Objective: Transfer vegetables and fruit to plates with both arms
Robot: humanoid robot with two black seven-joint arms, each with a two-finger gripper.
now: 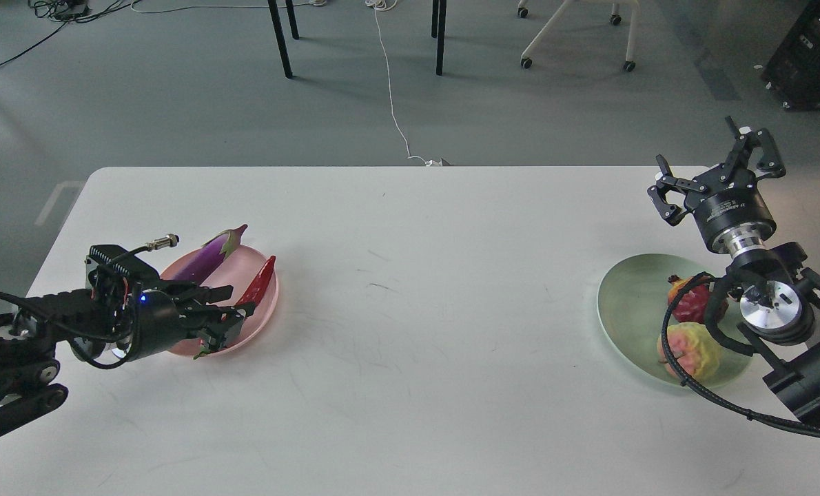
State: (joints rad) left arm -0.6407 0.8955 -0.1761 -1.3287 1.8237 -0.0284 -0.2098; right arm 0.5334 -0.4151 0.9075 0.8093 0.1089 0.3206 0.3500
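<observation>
The pale pink plate (269, 308) sits at the left of the table with the purple eggplant (205, 260) lying across its far side. My left gripper (233, 313) is low over the plate's near side, half open at the stem end of the red chili pepper (258, 278), which slants across the plate. The pale green plate (627, 303) at the right holds the dark red pomegranate-like fruit (687, 304) and the bumpy yellow-green fruit (689, 348). My right gripper (716, 164) is open and empty, raised beyond the green plate near the table's far right corner.
The white table (424, 310) ends at a far edge with grey floor behind. Table legs (280, 41), a white cable (393, 103) and a wheeled chair (582, 34) stand beyond. My right arm's cable loops (679, 358) over the green plate.
</observation>
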